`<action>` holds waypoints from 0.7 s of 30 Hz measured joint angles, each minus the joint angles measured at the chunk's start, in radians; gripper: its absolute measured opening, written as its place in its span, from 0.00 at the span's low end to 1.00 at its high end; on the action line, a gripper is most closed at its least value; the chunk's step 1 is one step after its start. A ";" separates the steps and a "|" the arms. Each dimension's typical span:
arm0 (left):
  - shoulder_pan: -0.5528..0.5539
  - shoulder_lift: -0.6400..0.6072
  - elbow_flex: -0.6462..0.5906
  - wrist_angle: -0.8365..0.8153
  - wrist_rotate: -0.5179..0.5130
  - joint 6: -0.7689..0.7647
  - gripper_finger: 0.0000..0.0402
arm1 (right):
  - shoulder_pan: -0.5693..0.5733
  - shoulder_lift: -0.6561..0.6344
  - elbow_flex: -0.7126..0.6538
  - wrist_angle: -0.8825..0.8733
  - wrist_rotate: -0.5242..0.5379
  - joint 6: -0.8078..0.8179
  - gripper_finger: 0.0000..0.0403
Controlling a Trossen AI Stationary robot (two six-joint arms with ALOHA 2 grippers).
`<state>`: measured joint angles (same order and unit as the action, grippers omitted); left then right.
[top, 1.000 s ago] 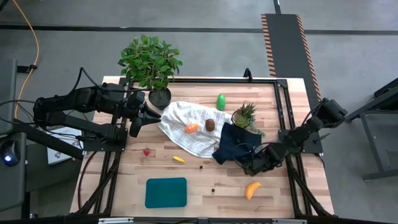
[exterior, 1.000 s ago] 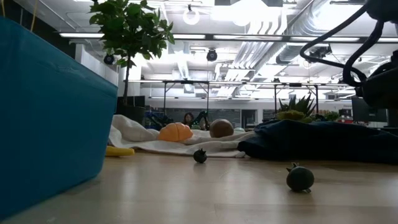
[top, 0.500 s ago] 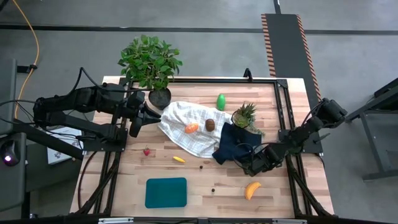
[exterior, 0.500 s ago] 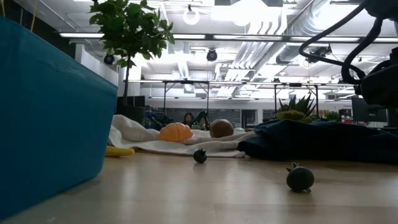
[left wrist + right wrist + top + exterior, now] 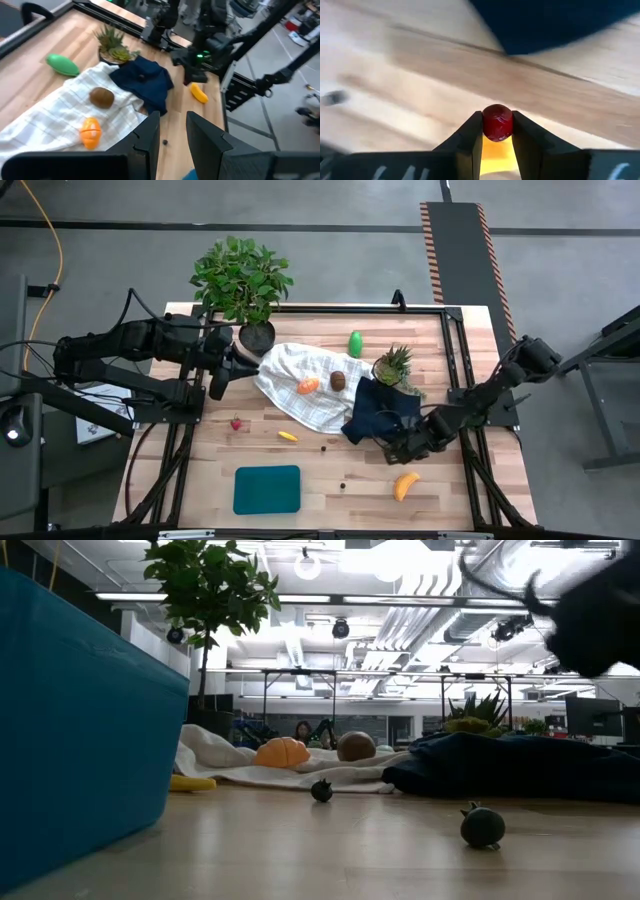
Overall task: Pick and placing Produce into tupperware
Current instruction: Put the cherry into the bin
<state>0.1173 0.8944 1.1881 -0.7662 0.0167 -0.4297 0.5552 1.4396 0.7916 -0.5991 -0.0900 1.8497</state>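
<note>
Two dark robot arms at a wooden worktop; the right one has a small red fruit pinched in its claw.

At the left edge the left gripper (image 5: 222, 370) waits, fingers narrowly apart around nothing. The teal tupperware (image 5: 267, 489) sits empty at the front edge, left of centre. Near the front right, the right gripper (image 5: 497, 131) is clamped on the red piece (image 5: 497, 122), beside the navy cloth (image 5: 380, 412) and the banana (image 5: 404, 485). The grip is tip-only, so the rounded piece could squirt out during the carry to the tupperware.
</note>
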 joint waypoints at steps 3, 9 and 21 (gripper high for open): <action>0.000 0.000 0.000 -0.001 -0.027 0.001 0.21 | -0.022 -0.007 0.064 0.009 0.073 -0.081 0.18; 0.000 0.010 0.000 -0.005 -0.060 0.007 0.21 | -0.094 -0.007 0.166 0.125 0.214 -0.336 0.18; 0.000 0.130 0.001 0.022 -0.019 0.005 0.21 | -0.275 -0.007 0.304 0.487 0.294 -0.888 0.18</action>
<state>0.1177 1.0248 1.1889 -0.7438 -0.0020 -0.4244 0.2801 1.4322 1.0959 -0.1124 0.2043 0.9617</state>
